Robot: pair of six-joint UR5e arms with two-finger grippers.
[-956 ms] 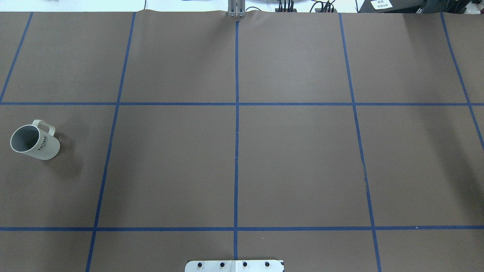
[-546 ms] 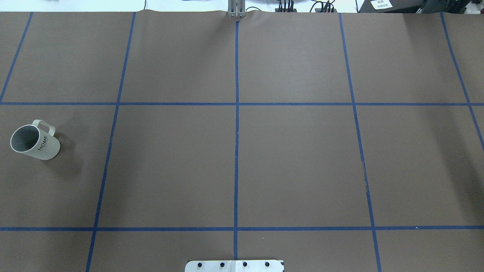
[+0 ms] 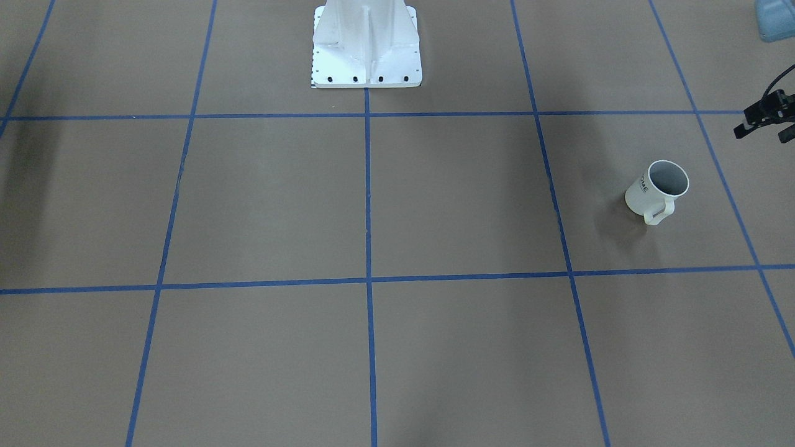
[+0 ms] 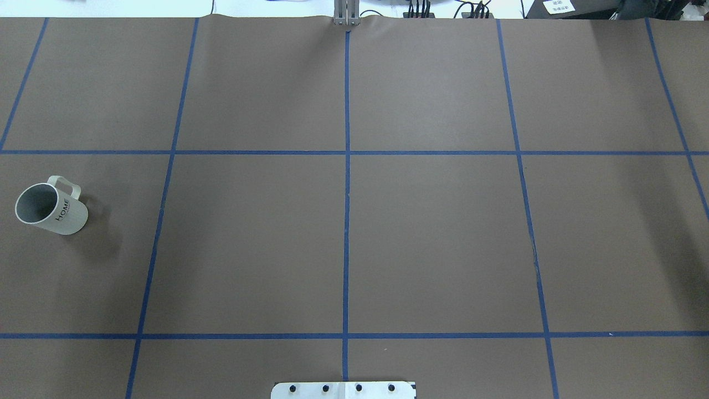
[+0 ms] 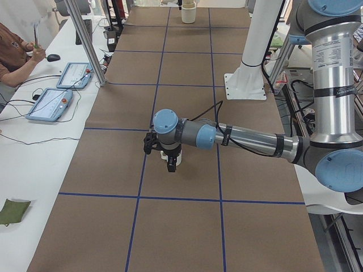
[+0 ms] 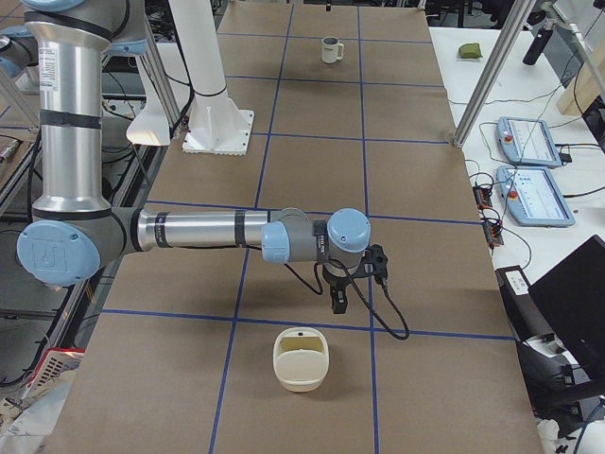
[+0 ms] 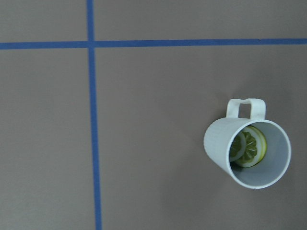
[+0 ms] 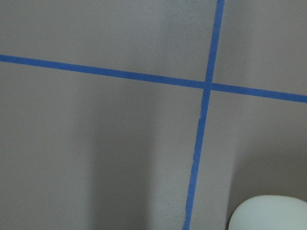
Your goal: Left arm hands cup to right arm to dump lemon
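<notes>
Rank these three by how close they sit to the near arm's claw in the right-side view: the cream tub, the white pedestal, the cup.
1. cream tub: just beside the right claw, on the camera's side.
2. white pedestal: mid-table, at the robot's edge.
3. cup: at the table's far end.

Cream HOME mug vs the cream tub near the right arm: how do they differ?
The cream-white HOME mug has a loop handle and lettering; the rounded cream tub shows neither. The mug holds a yellow-green lemon slice; the tub looks empty. Both are cream, upright and open-topped.
</notes>
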